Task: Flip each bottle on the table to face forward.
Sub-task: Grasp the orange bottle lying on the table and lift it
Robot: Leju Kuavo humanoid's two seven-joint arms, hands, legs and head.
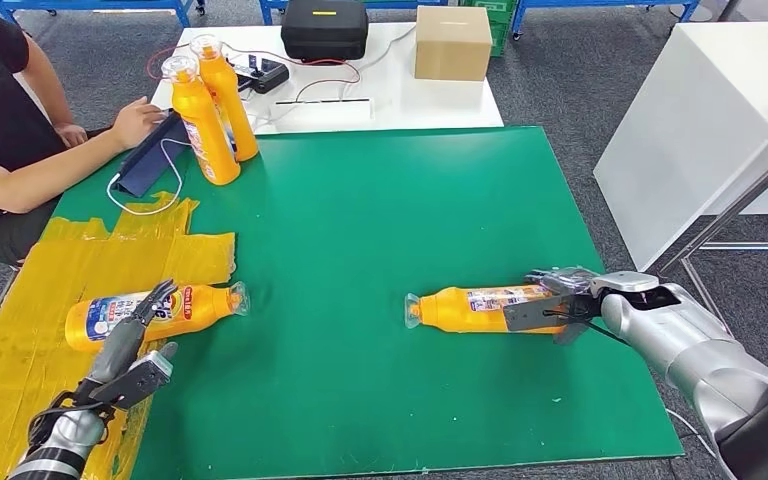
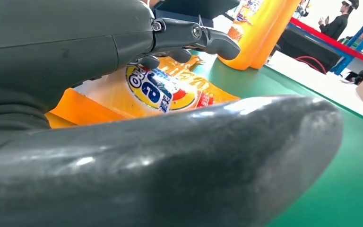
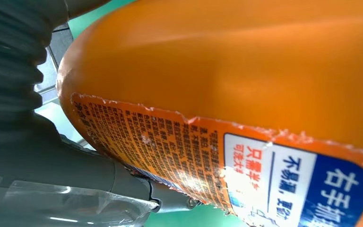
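Two orange bottles lie on their sides on the green mat (image 1: 360,220). The left bottle (image 1: 175,305) shows its blue and red label and rests partly on a yellow sheet. My left hand (image 1: 132,352) reaches over it, fingers (image 2: 194,35) spread above the label (image 2: 158,90) and the thumb (image 2: 170,161) apart from it. The right bottle (image 1: 465,308) points its cap to the left, with a printed label (image 3: 179,146) turned toward the palm. My right hand (image 1: 560,305) grips this bottle (image 3: 264,61) at its base. Two more orange bottles (image 1: 205,125) stand upright at the back left.
A person (image 1: 0,130) sits at the back left with a hand on a dark tablet (image 1: 155,150) and a white cable. Behind the mat a white table (image 1: 430,100) carries a black case (image 1: 325,30), a cardboard box (image 1: 452,42) and wires. A white cabinet (image 1: 700,120) stands right.
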